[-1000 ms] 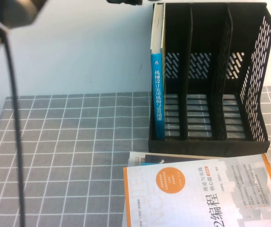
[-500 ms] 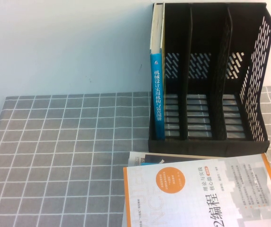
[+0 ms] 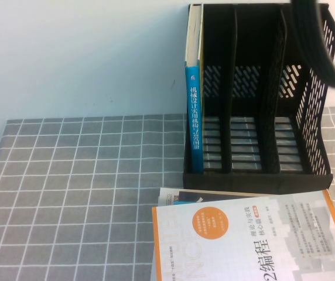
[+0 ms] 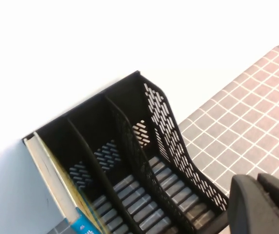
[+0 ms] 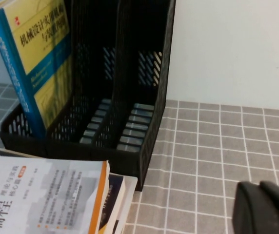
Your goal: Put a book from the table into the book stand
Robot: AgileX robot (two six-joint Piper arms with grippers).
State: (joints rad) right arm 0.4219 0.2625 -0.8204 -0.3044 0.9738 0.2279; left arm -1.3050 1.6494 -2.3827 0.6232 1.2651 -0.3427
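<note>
Nearest the robot, a white book with an orange circle [image 3: 246, 240] lies flat on the table [image 3: 74, 193], on top of another book whose edge shows beneath it. Just beyond it stands the book stand [image 3: 258, 99], upright against the pale wall. The book [image 3: 194, 88] stands upright in the stand's leftmost slot, blue spine facing out; the other two slots hold nothing. The left gripper [image 4: 264, 204] hovers above and off to one side of the stand, its black fingers pressed together with no gap and nothing between them. The right gripper [image 5: 266, 209] sits low over the grid cloth beside the stand's open end; its fingers also meet, empty. A dark cable [image 3: 322, 44] crosses the high view's upper right corner.
</note>
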